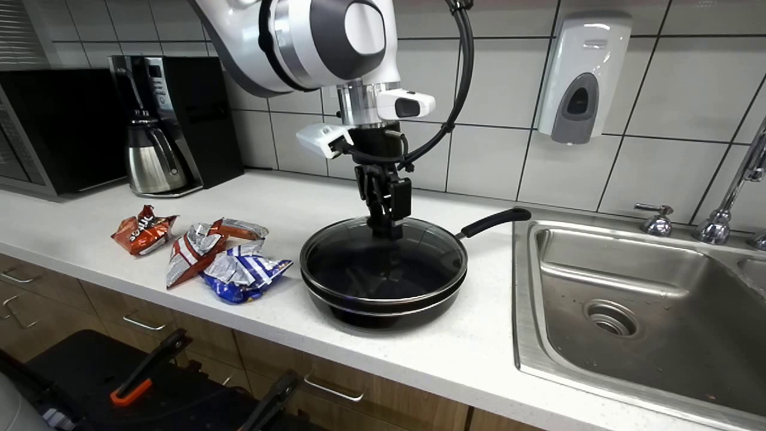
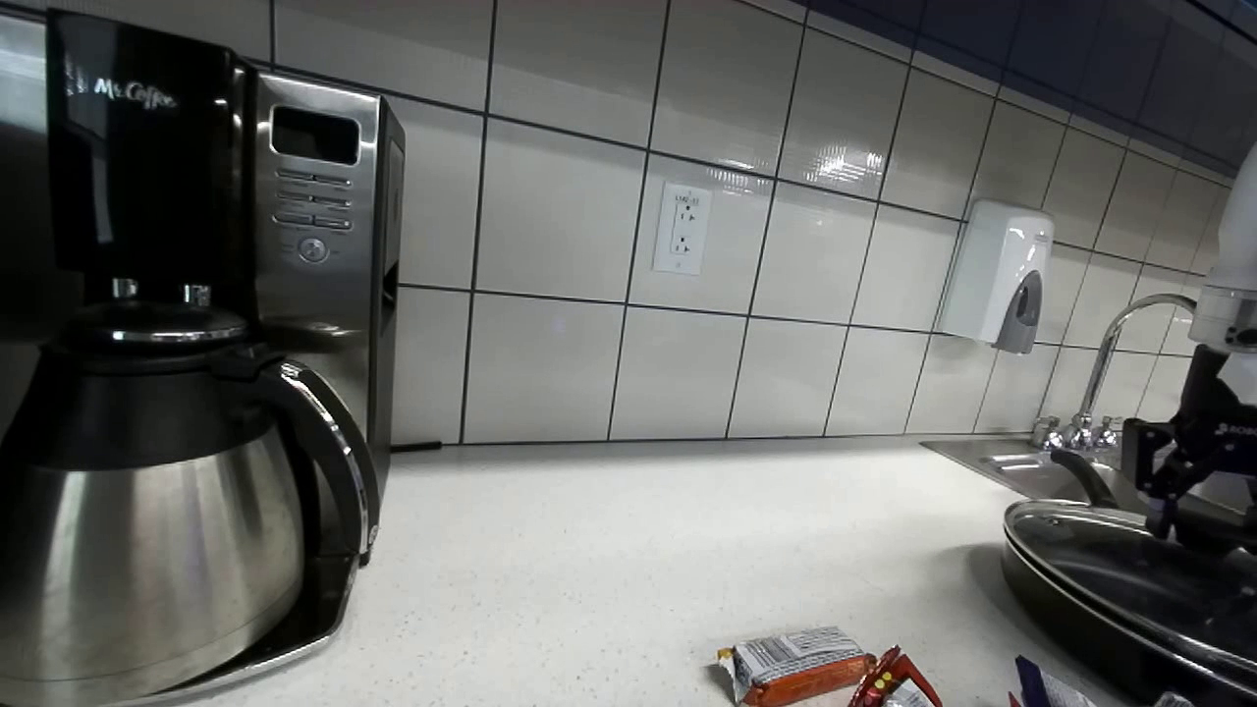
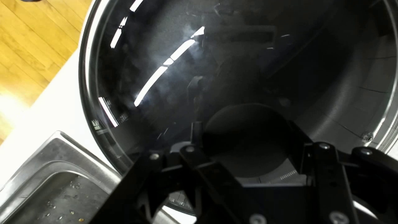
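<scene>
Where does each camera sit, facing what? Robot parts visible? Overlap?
Exterior view: before the counter, facing the tiled wall; arm and tool mid-frame.
Exterior view: near the coffee maker, facing that wall obliquely; arm and tool cropped.
Wrist view: above the lid, facing down; fingers flank its knob.
Both exterior views share soap dispenser and sink.

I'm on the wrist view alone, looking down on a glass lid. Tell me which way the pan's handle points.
Observer: In an exterior view, the black handle of the pan slants toward the tiled wall, on the side of the sink.
Operator: Now report what lies on the pan's opposite side, away from the sink.
Observer: Several crinkled packets lie on the counter there, a blue one nearest the pan.
</scene>
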Tool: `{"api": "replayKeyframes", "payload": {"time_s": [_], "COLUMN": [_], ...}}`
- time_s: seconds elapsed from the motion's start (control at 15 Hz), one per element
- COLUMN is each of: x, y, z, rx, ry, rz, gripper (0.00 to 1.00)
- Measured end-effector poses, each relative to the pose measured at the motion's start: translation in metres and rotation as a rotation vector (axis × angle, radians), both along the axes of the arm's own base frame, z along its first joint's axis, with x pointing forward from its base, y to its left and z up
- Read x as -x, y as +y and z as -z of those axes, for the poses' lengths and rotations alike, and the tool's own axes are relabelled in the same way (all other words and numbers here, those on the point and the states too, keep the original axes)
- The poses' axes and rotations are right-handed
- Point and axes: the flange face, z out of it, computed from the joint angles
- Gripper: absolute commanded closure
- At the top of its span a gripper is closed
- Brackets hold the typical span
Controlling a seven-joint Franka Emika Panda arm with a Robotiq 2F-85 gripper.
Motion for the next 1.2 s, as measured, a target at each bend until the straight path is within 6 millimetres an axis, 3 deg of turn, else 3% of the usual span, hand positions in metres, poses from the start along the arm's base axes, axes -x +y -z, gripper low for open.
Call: {"api": "replayKeyframes", "payload": {"time_s": [0.67, 1.2], "x": [-0.031, -0.072], "y": [0.057, 0.108], "z": [-0.031, -0.037], "rx": [0.044, 0.048], "ry": [-0.084, -0.116], "rz": [-0.037, -0.115], "gripper": [0.61, 0.61]}}
